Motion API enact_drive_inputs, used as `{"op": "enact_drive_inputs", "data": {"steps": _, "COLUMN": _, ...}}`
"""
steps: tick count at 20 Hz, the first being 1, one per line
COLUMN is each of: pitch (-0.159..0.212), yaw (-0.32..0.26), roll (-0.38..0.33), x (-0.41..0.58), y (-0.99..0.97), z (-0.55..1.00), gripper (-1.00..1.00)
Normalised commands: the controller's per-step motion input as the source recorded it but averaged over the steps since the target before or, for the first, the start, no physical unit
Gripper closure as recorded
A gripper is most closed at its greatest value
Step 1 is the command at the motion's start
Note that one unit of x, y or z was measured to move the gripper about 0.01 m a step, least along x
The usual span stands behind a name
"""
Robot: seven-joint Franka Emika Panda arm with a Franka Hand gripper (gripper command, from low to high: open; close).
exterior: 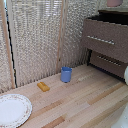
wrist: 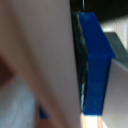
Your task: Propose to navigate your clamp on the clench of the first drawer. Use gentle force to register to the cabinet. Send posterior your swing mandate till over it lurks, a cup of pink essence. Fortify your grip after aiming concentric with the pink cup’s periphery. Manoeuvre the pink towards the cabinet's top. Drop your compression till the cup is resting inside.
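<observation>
In the wrist view the pink cup (wrist: 35, 45) fills most of the picture as a blurred pink wall. It lies flat against one blue fingertip pad (wrist: 95, 65) of my clamp (wrist: 55, 65), which is shut on it; the other finger is hidden behind the cup. In the exterior view only the cup's lower part (exterior: 114, 2) shows, at the top edge above the cabinet (exterior: 120, 30). The clamp itself is out of that frame. The first drawer (exterior: 105, 36) stands pulled out, with a dark opening behind its front and its silver clench (exterior: 101, 40) across it.
A blue cup (exterior: 66, 74) stands on the wooden table (exterior: 85, 100), with a small yellow block (exterior: 43, 86) beside it. A white patterned plate (exterior: 12, 110) lies at the exterior view's lower left. A lower drawer (exterior: 107, 62) is closed. Something white (exterior: 126, 75) shows at the right edge.
</observation>
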Motion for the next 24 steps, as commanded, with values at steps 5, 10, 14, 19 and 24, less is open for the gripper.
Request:
{"op": "enact_drive_inputs", "data": {"steps": 5, "pitch": 0.0, "yaw": 0.002, "roll": 0.068, "x": -0.011, "y": -0.5, "z": -0.21, "gripper": 1.0}}
{"op": "enact_drive_inputs", "data": {"steps": 10, "pitch": -0.013, "yaw": 0.0, "roll": 0.061, "x": -0.112, "y": -0.07, "z": -0.29, "gripper": -1.0}}
{"op": "enact_drive_inputs", "data": {"steps": 14, "pitch": 0.006, "yaw": 0.0, "roll": 0.041, "x": -0.004, "y": -0.02, "z": 0.04, "gripper": -1.0}}
{"op": "enact_drive_inputs", "data": {"steps": 19, "pitch": 0.041, "yaw": 0.0, "roll": 0.109, "x": 0.092, "y": 0.08, "z": 0.45, "gripper": -1.0}}
{"op": "enact_drive_inputs", "data": {"steps": 24, "pitch": 0.009, "yaw": -0.018, "roll": 0.157, "x": 0.186, "y": 0.23, "z": 0.66, "gripper": -1.0}}
